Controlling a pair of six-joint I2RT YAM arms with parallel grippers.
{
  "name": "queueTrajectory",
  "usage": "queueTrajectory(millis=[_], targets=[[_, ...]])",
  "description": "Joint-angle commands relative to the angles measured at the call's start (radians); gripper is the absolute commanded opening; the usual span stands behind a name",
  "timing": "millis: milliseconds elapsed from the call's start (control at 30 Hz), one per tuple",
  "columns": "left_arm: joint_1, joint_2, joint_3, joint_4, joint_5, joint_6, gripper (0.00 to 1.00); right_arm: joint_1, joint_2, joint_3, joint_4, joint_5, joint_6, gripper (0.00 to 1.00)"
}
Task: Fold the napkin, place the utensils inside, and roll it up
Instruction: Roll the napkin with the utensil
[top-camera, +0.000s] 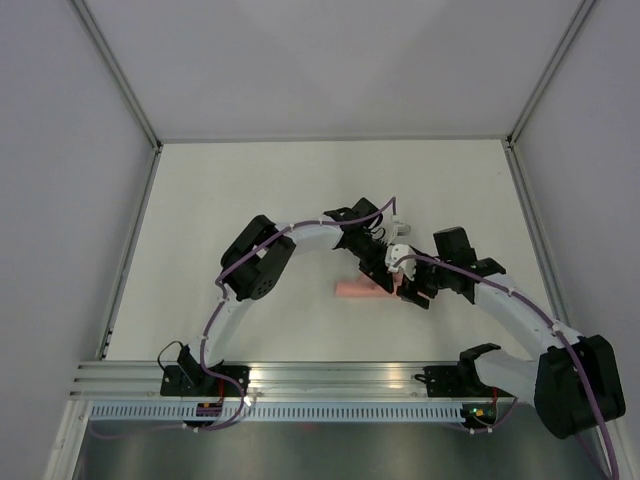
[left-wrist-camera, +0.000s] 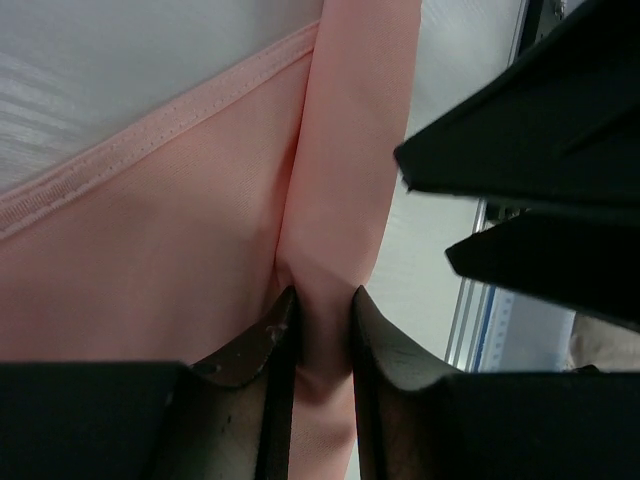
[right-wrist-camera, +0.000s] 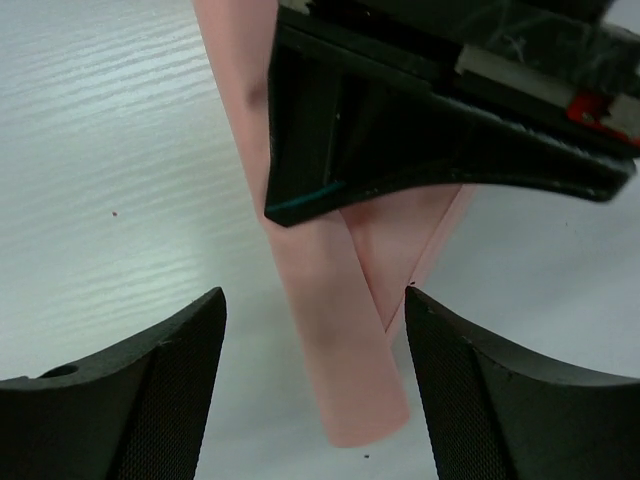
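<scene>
Bright, even, diffuse light with soft shadows; sheen streaks the table (right-wrist-camera: 100, 150); the close napkin (left-wrist-camera: 150, 260) looks slightly soft.

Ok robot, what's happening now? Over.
Left tool shut on rolled salmon-pink cloth napkin. Right tool open over the roll's end. Tools close together.

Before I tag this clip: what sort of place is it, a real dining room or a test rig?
Most likely a lab test cell: a white table boxed in by plain white panels, an aluminium mounting rail along its near edge, and one rolled pink napkin as the work piece.
</scene>
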Motion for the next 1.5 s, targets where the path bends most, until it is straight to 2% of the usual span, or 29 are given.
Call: queueTrajectory(millis=[0,167,333,433,467,533,567,600,833,1067,1333,1467], targets=[[0.008,0.07,0.01,-0.105,-0.063,-0.078,0.23,0.07,0.044,-0.011,0.152,0.095,0.07,0.77],[0.009,0.082,0.02,-0.105,-0.064,-0.104,0.23,0.17,0.104,-0.054,0.249,0.19,0.09,0.76],[0.02,0.085,0.019,-0.106,-0.072,-0.124,0.23,0.216,0.148,-0.066,0.304,0.234,0.109,0.72],[0.025,0.071,0.007,-0.095,-0.089,-0.135,0.29,0.218,0.165,-0.065,0.321,0.248,0.119,0.64],[0.025,0.064,-0.001,-0.07,-0.095,-0.144,0.32,0.219,0.174,-0.056,0.314,0.251,0.121,0.55],[0.029,0.024,-0.041,-0.028,-0.098,-0.157,0.36,0.218,0.183,-0.048,0.298,0.253,0.113,0.45],[0.032,0.011,-0.055,-0.004,-0.101,-0.175,0.37,0.219,0.193,-0.04,0.278,0.253,0.112,0.36],[0.037,-0.005,-0.082,0.039,-0.103,-0.181,0.39,0.219,0.197,-0.036,0.266,0.248,0.107,0.35],[0.08,-0.154,-0.176,0.193,-0.198,-0.236,0.47,0.203,0.236,0.029,0.142,0.169,0.073,0.31],[0.135,-0.373,-0.37,0.414,-0.287,-0.252,0.5,0.129,0.378,0.159,-0.033,0.061,-0.002,0.29],[0.117,-0.602,-0.671,0.707,-0.547,-0.191,0.5,0.074,0.59,0.308,-0.174,-0.006,-0.072,0.29],[0.01,-0.697,-0.834,0.841,-0.759,-0.103,0.51,0.049,0.685,0.407,-0.274,-0.055,-0.111,0.29]])
